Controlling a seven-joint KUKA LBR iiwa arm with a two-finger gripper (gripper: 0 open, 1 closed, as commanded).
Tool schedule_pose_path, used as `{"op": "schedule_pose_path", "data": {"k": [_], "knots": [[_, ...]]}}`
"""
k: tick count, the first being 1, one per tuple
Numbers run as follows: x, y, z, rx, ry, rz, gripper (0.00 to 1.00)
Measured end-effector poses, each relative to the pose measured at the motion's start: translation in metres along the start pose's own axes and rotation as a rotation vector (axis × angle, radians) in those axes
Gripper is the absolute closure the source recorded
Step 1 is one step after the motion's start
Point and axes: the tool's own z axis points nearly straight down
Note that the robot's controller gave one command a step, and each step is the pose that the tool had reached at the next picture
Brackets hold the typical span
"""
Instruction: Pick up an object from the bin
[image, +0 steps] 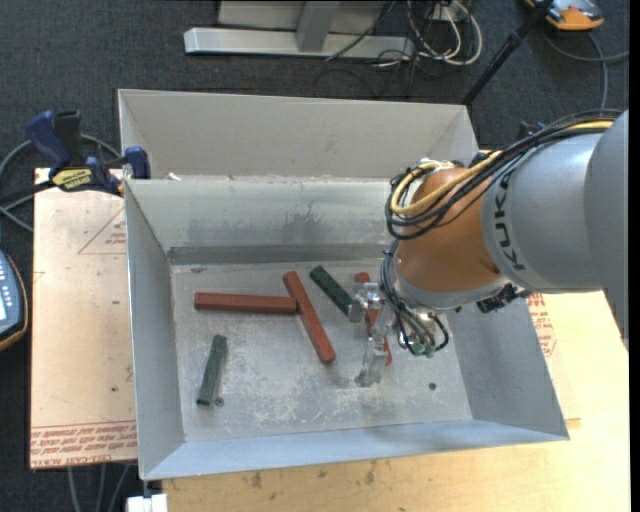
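Note:
My gripper (370, 358) hangs low over the bin floor, right of the middle, just right of the lower end of a slanted red-brown bar (309, 316). A short dark green bar (331, 289) lies just up and left of it, close to the wrist. A small orange-red piece (362, 278) peeks out beside the wrist, partly hidden by it. Nothing can be made out in the gripper's grasp.
A second red-brown bar (245, 302) lies flat to the left, touching the slanted one's upper end. Another dark green bar (211, 370) rests alone near the left wall. The arm and its orange cover hide the bin's right side.

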Motion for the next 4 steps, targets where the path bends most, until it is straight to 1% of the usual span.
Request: {"op": "schedule_pose_path", "data": {"k": [1,2,3,4], "knots": [[-0.036,0.191,-0.027,-0.009,-0.002,-0.028,0.00],[-0.086,0.182,0.041,-0.003,0.004,0.058,0.00],[-0.086,0.184,0.036,-0.004,0.001,0.056,1.00],[-0.085,0.187,-0.100,-0.007,-0.007,0.042,1.00]]}}
